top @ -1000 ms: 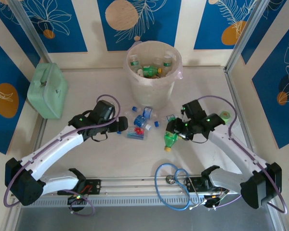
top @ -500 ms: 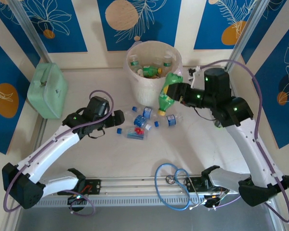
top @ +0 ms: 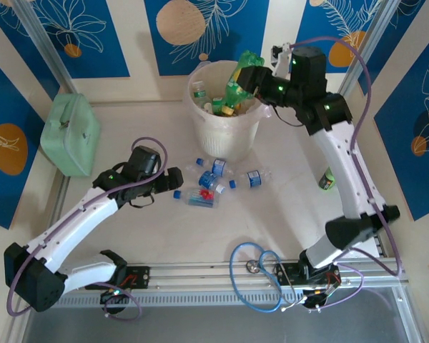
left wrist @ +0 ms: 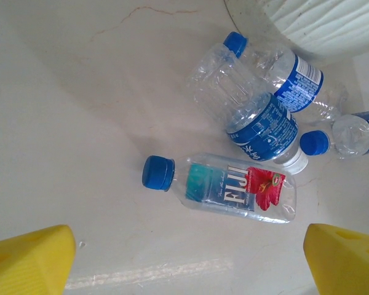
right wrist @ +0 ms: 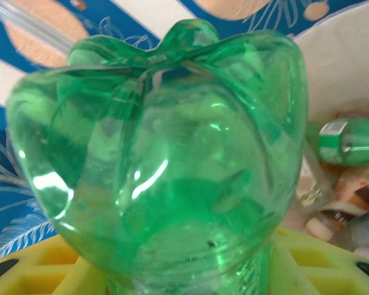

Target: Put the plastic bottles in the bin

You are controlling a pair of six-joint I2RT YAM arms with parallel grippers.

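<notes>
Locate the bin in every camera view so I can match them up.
Top external: bin at far centre.
Left wrist: bin, ribbed wall in the top right corner.
Right wrist: bin, inner wall at the right edge.
Shared landmark: the green bottle in the right claw, above the rim in top and right wrist views.

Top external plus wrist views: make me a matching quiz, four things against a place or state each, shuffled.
Things
1. big green bottle
2. Fiji bottle
3. mint-green case
4. left gripper

Places or states
A. open, nothing between the fingers
B. lying on the table, blue cap on
C. held in the right gripper, over the bin
D. at the table's left edge

Pairs: 1-C, 2-B, 3-D, 4-A
</notes>
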